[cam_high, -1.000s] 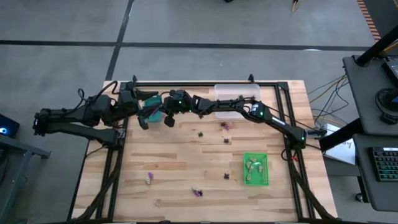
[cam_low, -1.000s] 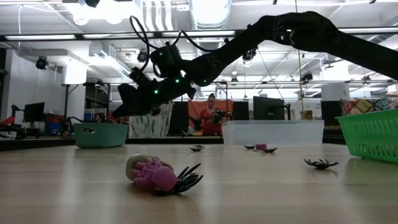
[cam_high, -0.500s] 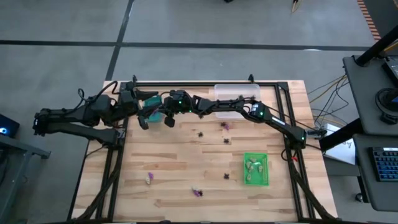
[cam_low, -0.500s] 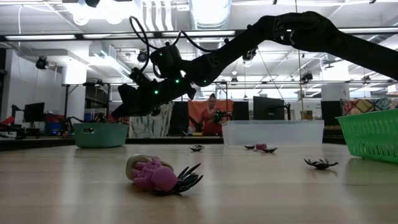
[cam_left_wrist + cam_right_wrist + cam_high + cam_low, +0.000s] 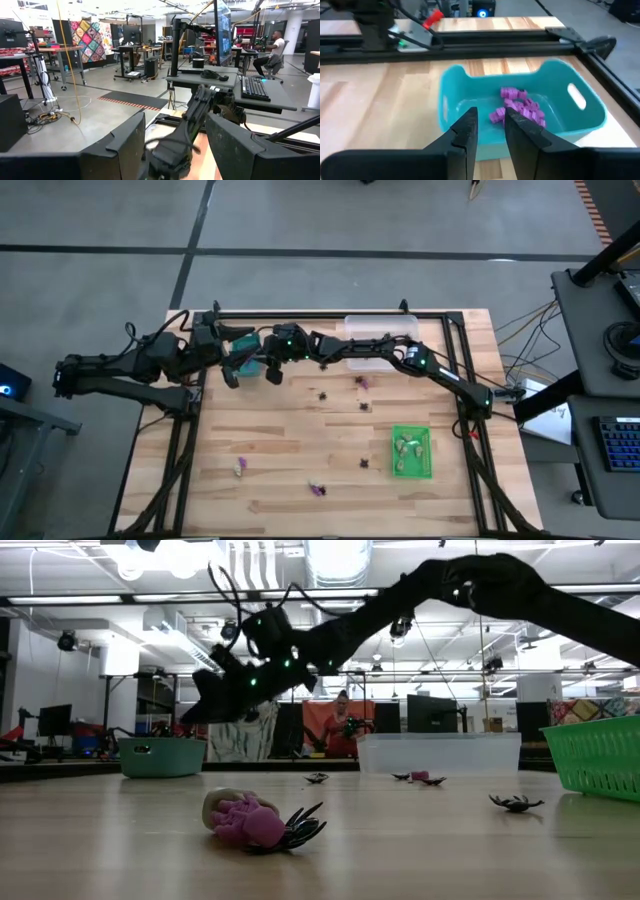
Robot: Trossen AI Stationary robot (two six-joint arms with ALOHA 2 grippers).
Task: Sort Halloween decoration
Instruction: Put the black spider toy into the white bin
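My right gripper (image 5: pixel 491 117) hangs open over the teal tray (image 5: pixel 555 70) at the table's far left. Its fingers slant down toward a small heap of purple trinkets (image 5: pixel 521 106) lying on the tray's floor, and nothing is between them. In the high view this gripper (image 5: pixel 271 366) is at the end of the outstretched right arm. My left gripper (image 5: pixel 172 145) is open and level high above the table, with nothing in it. Loose trinkets lie on the wood: black ones (image 5: pixel 323 393), a purple one (image 5: pixel 362 382), a pale one (image 5: pixel 238 467).
A clear tray (image 5: pixel 380 328) stands at the far edge and a green tray (image 5: pixel 411 451) with pale trinkets at the near right. A clump of a purple, a pale and a black trinket (image 5: pixel 255 820) lies near the low camera. A black frame (image 5: pixel 320 313) rims the table.
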